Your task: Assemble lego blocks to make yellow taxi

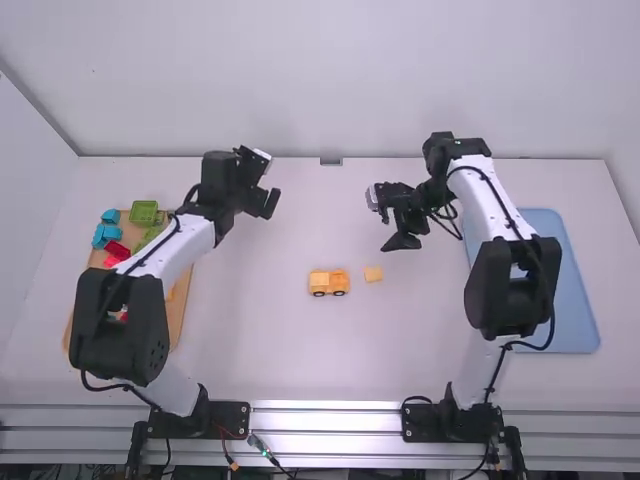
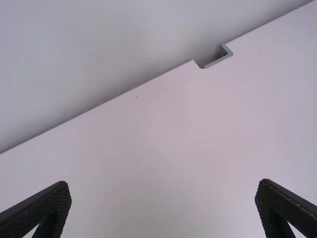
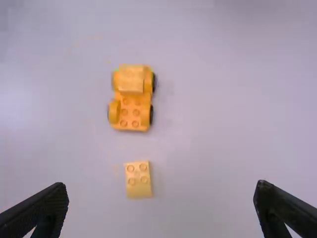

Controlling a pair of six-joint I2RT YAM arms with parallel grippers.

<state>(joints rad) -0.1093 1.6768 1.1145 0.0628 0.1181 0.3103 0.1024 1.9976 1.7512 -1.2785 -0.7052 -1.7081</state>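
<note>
A yellow-orange lego car (image 1: pixel 328 283) with black wheels stands mid-table, a block fixed on one end and bare studs on the other; the right wrist view shows the car (image 3: pixel 132 101) too. Beside it, apart, lies a small yellow block (image 1: pixel 373 274), and this block (image 3: pixel 138 179) has a few studs and a sloped end. My right gripper (image 1: pixel 386 218) is open and empty above the table, beyond the loose block; its fingers flank the view at right gripper (image 3: pixel 161 206). My left gripper (image 1: pixel 271 178), open and empty, is near the table's far edge; in its wrist view, left gripper (image 2: pixel 162 206).
At the left, a wooden board (image 1: pixel 180 310) holds several coloured blocks, including a green one (image 1: pixel 144 212) and a blue one (image 1: pixel 106 235), partly behind the left arm. A blue tray (image 1: pixel 575 300) lies at the right behind the right arm. The far edge has a small notch (image 1: pixel 331 161).
</note>
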